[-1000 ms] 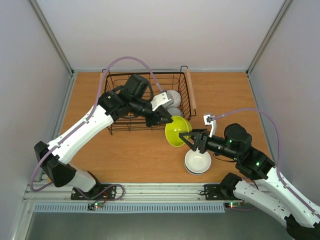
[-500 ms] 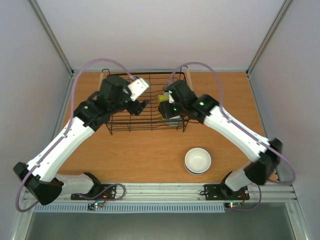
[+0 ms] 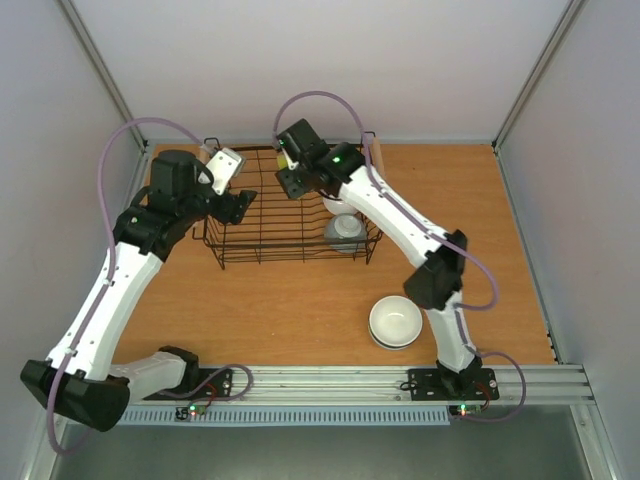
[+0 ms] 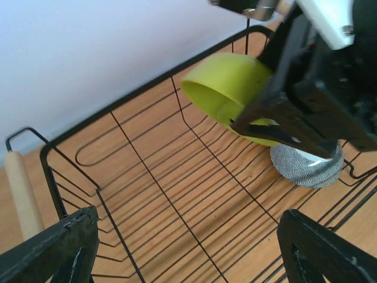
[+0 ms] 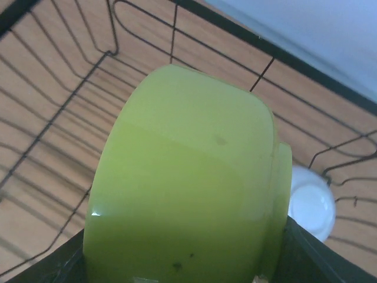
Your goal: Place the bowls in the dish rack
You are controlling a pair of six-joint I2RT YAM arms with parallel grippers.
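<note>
Yellow-green round bowl (image 5: 188, 188) is clamped in the right gripper (image 3: 290, 172) jaws, tilted on its side over the black wire dish rack (image 4: 147, 177). Past those jaws the rack holds a grey patterned bowl (image 4: 306, 166) and a white bowl (image 3: 337, 206). Left gripper (image 4: 188, 250) jaws are wide with nothing between them, rack floor just ahead.

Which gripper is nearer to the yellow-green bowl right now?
Right. The right gripper is shut on the yellow-green bowl, holding it tilted over the dish rack. The left gripper hangs open at the rack's left end, apart from the bowl.
</note>
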